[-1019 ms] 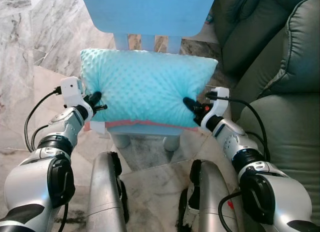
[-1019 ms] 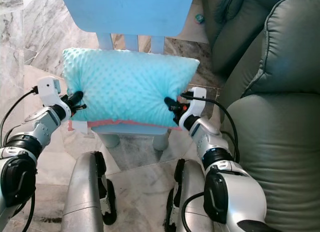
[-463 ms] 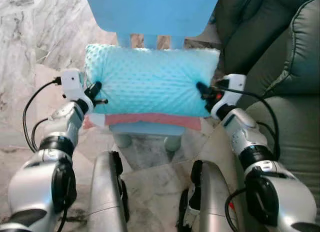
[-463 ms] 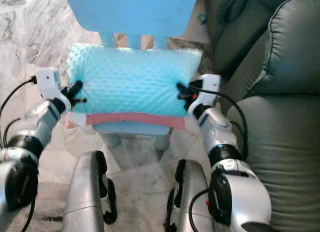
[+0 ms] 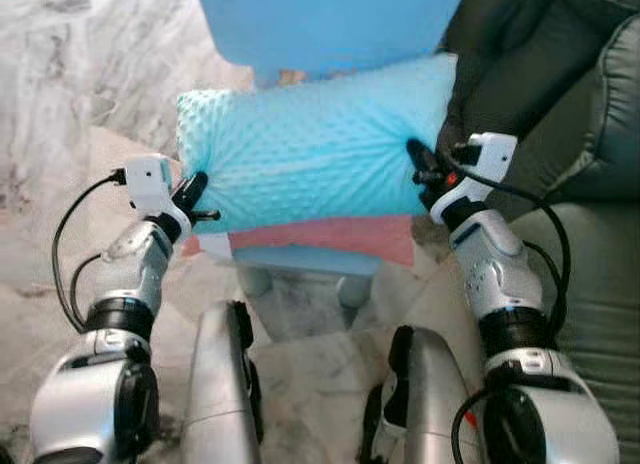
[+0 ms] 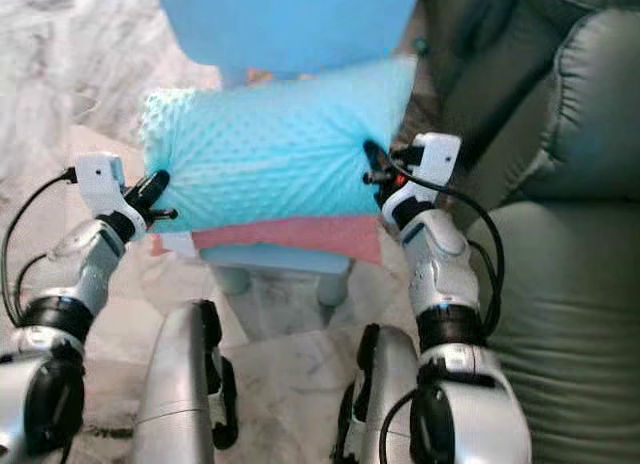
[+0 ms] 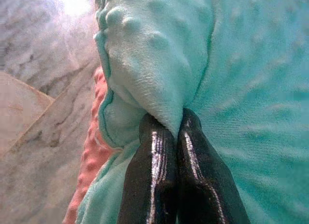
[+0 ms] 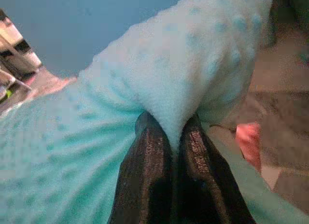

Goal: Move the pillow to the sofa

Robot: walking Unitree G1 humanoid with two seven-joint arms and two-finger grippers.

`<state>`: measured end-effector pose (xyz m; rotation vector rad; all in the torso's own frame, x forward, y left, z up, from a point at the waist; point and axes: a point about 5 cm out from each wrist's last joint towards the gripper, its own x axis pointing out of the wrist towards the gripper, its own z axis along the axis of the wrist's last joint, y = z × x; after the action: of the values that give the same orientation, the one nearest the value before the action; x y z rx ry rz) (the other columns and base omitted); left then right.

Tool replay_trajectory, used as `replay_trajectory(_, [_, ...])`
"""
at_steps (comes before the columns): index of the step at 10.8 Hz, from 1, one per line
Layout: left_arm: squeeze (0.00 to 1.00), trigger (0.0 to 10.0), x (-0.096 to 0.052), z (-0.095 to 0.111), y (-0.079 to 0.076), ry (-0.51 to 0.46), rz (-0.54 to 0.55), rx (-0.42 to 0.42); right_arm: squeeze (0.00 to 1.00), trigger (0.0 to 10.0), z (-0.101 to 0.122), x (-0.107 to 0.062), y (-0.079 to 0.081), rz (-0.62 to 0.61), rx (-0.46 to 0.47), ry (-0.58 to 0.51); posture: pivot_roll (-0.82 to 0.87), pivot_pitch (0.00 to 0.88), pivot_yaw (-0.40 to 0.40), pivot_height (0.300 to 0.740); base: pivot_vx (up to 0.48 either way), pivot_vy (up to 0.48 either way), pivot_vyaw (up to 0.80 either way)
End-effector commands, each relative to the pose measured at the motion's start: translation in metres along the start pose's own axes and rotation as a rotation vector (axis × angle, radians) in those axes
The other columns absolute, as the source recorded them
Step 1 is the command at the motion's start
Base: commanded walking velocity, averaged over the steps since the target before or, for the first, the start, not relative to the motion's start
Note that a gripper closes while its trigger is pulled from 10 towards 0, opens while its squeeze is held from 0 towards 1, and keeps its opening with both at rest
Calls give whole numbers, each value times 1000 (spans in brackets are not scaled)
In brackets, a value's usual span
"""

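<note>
A turquoise bumpy pillow hangs lifted above a pink pillow on the blue chair seat, tilted with its right end higher. My left gripper is shut on the pillow's left edge, and the left wrist view shows the fabric pinched between its fingers. At the right edge my right gripper is shut on the pillow, with the cloth folded between its fingers. The dark green sofa stands to the right.
The blue chair's backrest rises right behind the pillow. Marble floor spreads to the left and under the chair. The sofa's armrest and cushions stand close on the right. My silver legs show below.
Both grippers have raised the pillow off the chair seat, the right end higher. More of the pink pillow beneath now shows. The turquoise pillow has shifted slightly toward the sofa.
</note>
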<state>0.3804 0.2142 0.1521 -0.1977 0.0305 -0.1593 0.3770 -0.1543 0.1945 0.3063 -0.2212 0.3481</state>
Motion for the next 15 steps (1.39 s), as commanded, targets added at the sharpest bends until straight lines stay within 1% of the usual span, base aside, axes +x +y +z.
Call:
replay_trajectory(1, [0, 0, -5, -2, 5, -9, 18, -6, 0, 0, 7, -4, 1, -14, -13, -33, -84, 163, 18, 560, 0, 0, 0])
replay_trajectory(2, [0, 0, -4, 1, 3, -28, 20, -19, 0, 0, 10, -6, 1, -31, -4, -50, -86, 145, 21, 560, 0, 0, 0])
replay_trajectory(4, [0, 0, -4, 5, -3, -48, 1, -11, 0, 0, 17, -16, 2, -85, -43, -87, -94, 87, 33, 560, 0, 0, 0])
replay_trajectory(5, [0, 0, -3, 7, -8, -65, -19, 1, 0, 0, 18, -22, 5, -108, -86, -96, -100, 62, 36, 560, 0, 0, 0])
replay_trajectory(7, [0, 0, -3, 10, -17, -88, -41, -6, 0, 0, 20, -29, 10, -125, -112, -115, -117, 44, 40, 560, 0, 0, 0])
replay_trajectory(9, [0, 0, -3, 9, -24, -98, -52, -14, 0, 0, 23, -33, 11, -150, -109, -119, -128, 37, 33, 578, 0, 0, 0])
replay_trajectory(10, [0, 0, -1, 8, -30, -99, -65, -27, 0, 0, 25, -31, 10, -157, -111, -118, -138, 45, 35, 598, 0, 0, 0])
replay_trajectory(15, [0, 0, -1, 9, -34, -97, -75, -26, 0, 0, 29, -31, 10, -166, -109, -123, -147, 49, 43, 658, 0, 0, 0])
